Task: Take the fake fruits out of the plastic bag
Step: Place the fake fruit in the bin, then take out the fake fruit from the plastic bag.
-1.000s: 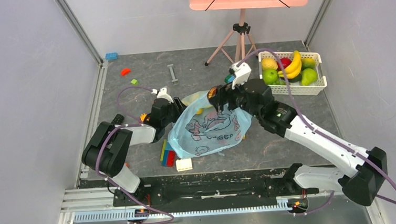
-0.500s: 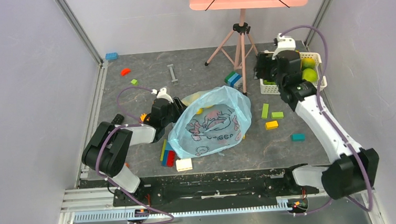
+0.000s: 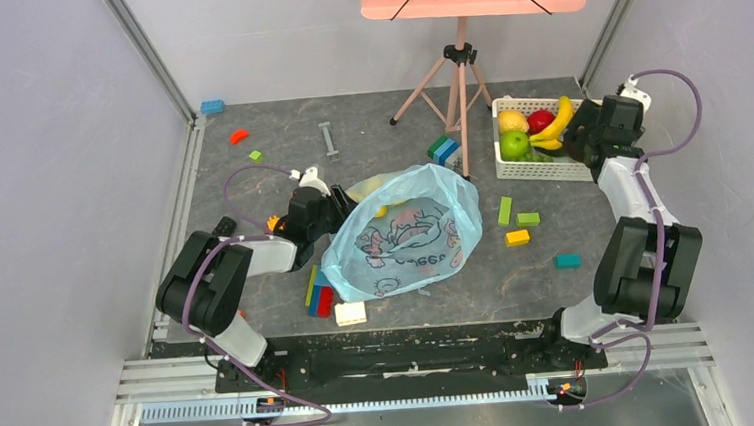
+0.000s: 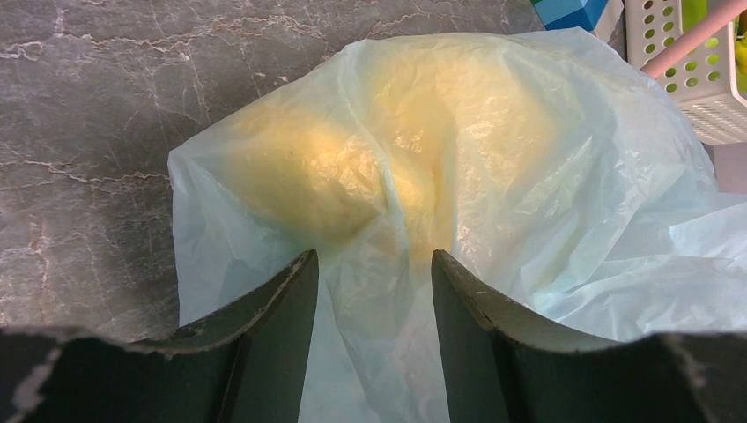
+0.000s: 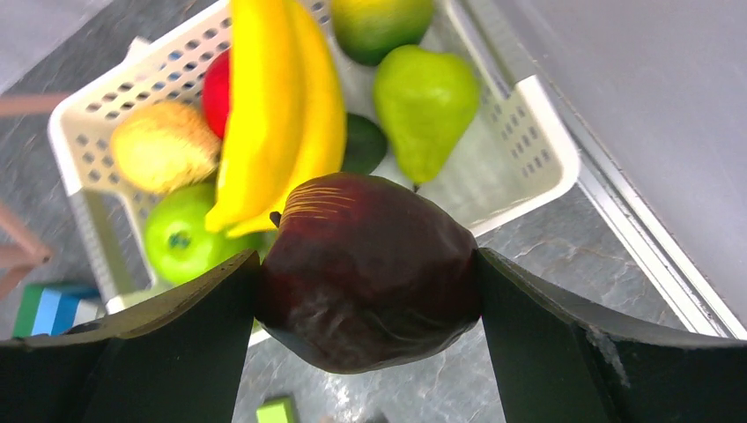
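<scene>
Grippers, bag and basket: one gripper engaged.
Right gripper (image 5: 368, 291), jaws wide, clamps the dark maroon fruit (image 5: 352, 229) beside the white basket (image 5: 537, 167). Left gripper (image 4: 372, 273), half closed, stands at the plastic bag (image 4: 546, 176), which lies mid-table with yellow fruit (image 4: 299, 167) showing through. The basket holds a banana bunch (image 5: 273, 106), pear (image 5: 423, 106), green apple (image 5: 181, 233) and others.

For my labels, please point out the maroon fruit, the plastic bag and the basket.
maroon fruit (image 5: 370, 273), right wrist view, middle of skin.
plastic bag (image 3: 405, 236), top view, printed side.
basket (image 3: 542, 169), top view, near wall.
</scene>
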You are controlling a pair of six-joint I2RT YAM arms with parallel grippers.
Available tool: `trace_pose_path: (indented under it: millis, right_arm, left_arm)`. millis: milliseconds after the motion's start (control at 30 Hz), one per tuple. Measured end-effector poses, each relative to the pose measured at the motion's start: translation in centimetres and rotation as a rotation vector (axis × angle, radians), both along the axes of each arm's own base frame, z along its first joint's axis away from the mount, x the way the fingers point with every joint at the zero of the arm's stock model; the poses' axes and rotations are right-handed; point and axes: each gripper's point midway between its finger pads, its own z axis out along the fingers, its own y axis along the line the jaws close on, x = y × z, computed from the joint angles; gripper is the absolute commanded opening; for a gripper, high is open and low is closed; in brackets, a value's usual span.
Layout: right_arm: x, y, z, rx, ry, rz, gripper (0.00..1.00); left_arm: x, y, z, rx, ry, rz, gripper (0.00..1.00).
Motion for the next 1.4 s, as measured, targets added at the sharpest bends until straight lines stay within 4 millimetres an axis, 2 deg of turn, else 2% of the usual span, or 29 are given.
trace_pose_path:
  millis: [167,333,433,500,800,867,967,1067,1133,1233,1267,1300,1333,1400]
  right_arm:
    - [0.9,-2.8,-1.6,0.001,0.011,-0.099,0.86]
    - [2.8,-4.5,-2.8,-0.027,0.036,-0.146,0.89]
    - [3.4,-5.4,-3.1,-0.048,0.046,-0.171,0.98]
    - [3.9,-5.7,-3.1,-0.054,0.045,-0.178,0.98]
    - [4.2,-6.1,-2.7,-0.066,0.021,-0.189,0.98]
    - [3.9,-6.0,-2.2,-0.067,0.01,-0.189,0.98]
    - [2.8,-5.3,-0.4,-0.068,-0.032,-0.18,0.98]
    - [1.5,-3.7,3.1,-0.079,-0.112,-0.153,0.98]
    - [0.8,-1.6,5.9,-0.09,-0.181,-0.116,0.98]
    - [-0.5,4.2,10.2,-0.1,-0.307,0.009,0.97]
    - [-1.0,6.9,11.3,-0.095,-0.35,0.076,0.96]
    - [-1.6,8.9,12.0,-0.091,-0.38,0.126,0.94]
    - [-2.5,12.1,12.7,-0.077,-0.415,0.213,0.94]
    - [-4.1,16.4,12.9,-0.053,-0.449,0.347,0.91]
  left_arm:
    - [0.0,0.0,0.0,-0.002,0.001,-0.002,0.57]
    - [0.0,0.0,0.0,-0.002,0.001,-0.002,0.57]
    - [0.0,0.0,0.0,-0.002,0.001,-0.002,0.57]
    - [0.0,0.0,0.0,-0.002,0.001,-0.002,0.57]
    - [-0.1,0.0,-0.2,0.0,0.006,-0.003,0.57]
    - [-0.1,0.0,-0.2,0.001,0.006,-0.002,0.57]
    - [-0.1,0.0,-0.2,0.001,0.006,-0.003,0.57]
    - [-0.1,0.0,-0.2,0.001,0.006,-0.002,0.58]
    - [-0.1,0.0,-0.2,0.001,0.006,-0.002,0.57]
    - [-0.1,0.0,-0.2,0.001,0.006,-0.002,0.58]
    - [-0.1,0.0,-0.2,0.001,0.006,-0.002,0.58]
    - [-0.1,0.0,-0.2,0.001,0.006,-0.002,0.57]
    - [-0.1,0.0,-0.2,0.001,0.006,-0.002,0.58]
    - [-0.1,0.0,-0.2,0.001,0.006,-0.002,0.58]
